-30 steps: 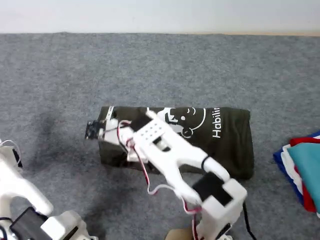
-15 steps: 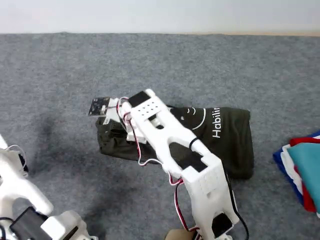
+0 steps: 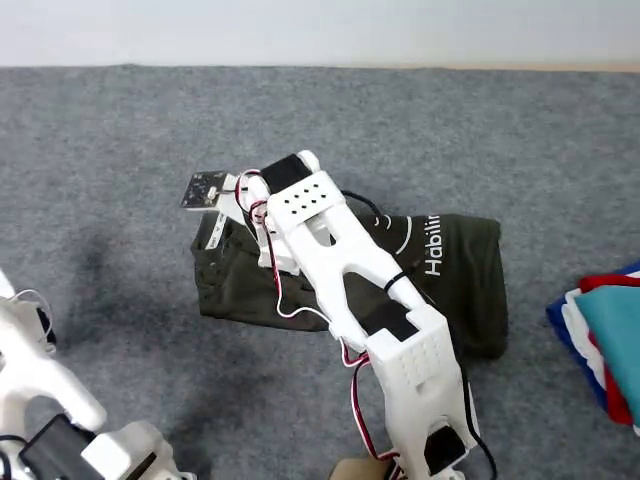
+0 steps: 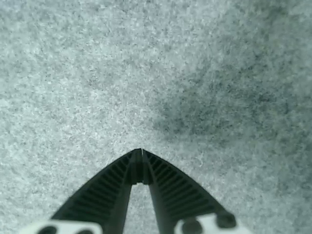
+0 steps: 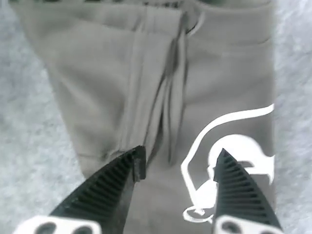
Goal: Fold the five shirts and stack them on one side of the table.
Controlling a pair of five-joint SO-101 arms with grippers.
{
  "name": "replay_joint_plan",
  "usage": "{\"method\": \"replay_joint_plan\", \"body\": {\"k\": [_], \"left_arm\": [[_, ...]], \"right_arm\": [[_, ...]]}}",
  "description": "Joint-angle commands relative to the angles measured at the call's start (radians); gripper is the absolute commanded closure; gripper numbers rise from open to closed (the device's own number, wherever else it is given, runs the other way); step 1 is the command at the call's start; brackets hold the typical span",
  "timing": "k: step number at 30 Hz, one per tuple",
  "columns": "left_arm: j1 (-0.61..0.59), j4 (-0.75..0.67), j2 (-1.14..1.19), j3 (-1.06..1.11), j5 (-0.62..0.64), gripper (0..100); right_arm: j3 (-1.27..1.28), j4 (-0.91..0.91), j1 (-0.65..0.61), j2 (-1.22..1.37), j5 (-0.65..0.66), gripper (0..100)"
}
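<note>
A dark olive shirt with a white print lies folded in the middle of the grey carpeted table. My right arm stretches from the near edge over the shirt's left end. There my right gripper hangs open just above the shirt, with folds of cloth and part of the print showing between its fingers. My left gripper is shut with nothing in it, over bare carpet at the near left corner.
A stack of folded shirts in blue, white, red and teal lies at the right edge. The left arm's white base stands at the near left. Bare carpet stretches across the far side and the left.
My right arm has swung up and away from the near edge, over the shirt's left end, uncovering the cloth there. The left arm shifted slightly.
</note>
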Motion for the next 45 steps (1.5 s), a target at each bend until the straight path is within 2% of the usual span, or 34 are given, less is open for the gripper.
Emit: {"method": "replay_joint_plan", "body": {"k": [1,6,10,18,24,28,32,36,38,45], "left_arm": [[0.000,-0.006,-0.040,-0.012,-0.008,100],[0.002,0.080,-0.041,-0.068,-0.008,100],[0.052,0.180,-0.040,-0.134,-0.008,100],[0.255,0.368,-0.041,-0.266,-0.005,100],[0.284,0.474,-0.041,-0.372,-0.005,100],[0.281,0.529,-0.041,-0.414,-0.006,100],[0.282,0.563,-0.041,-0.447,-0.006,100],[0.282,0.583,-0.040,-0.467,-0.006,100],[0.282,0.586,-0.040,-0.469,-0.006,100],[0.282,0.586,-0.032,-0.469,-0.008,100]], "right_arm": [[-0.052,0.061,0.004,-0.076,-0.011,80.9],[-0.052,0.131,0.035,-0.157,-0.017,99.1],[-0.051,0.150,0.113,-0.197,-0.104,99.1],[-0.046,0.154,0.381,-0.249,-0.270,99.0],[-0.044,0.157,0.558,-0.252,-0.454,99.0],[-0.014,0.148,0.631,-0.225,-0.480,99.0],[-0.012,0.151,0.714,-0.162,-0.486,94.5],[-0.012,0.147,0.808,-0.105,-0.529,76.8],[-0.012,0.119,0.829,-0.068,-0.514,71.2],[-0.014,0.048,0.855,0.076,-0.482,73.6]]}}
